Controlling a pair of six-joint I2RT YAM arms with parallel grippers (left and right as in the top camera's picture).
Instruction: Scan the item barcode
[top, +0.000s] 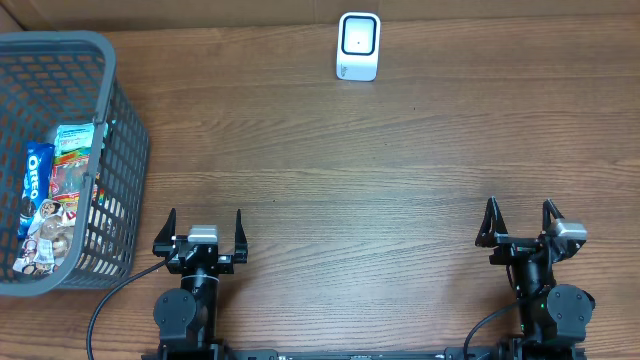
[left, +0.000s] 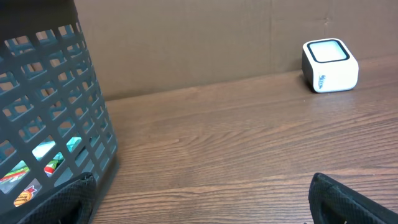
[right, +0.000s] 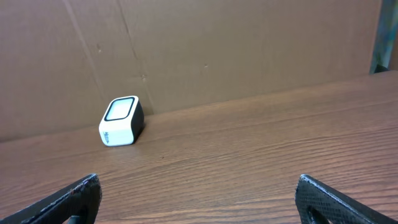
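Note:
A white barcode scanner (top: 358, 46) with a dark window stands at the far middle of the wooden table; it also shows as the scanner (left: 329, 65) at upper right and the scanner (right: 121, 121) at left. Packaged snack items (top: 55, 195), one a blue Oreo pack, lie inside a grey basket (top: 120, 130) at the left. My left gripper (top: 204, 232) rests open at the near left, right beside the basket (left: 56, 106), with nothing between its fingers (left: 71, 199). My right gripper (top: 520, 222) stands open and empty at the near right.
A brown cardboard wall (right: 205, 50) closes off the far edge of the table. Bare wood (top: 360, 190) lies between the two grippers and the scanner. Black cables (top: 110, 300) run from the arm bases at the near edge.

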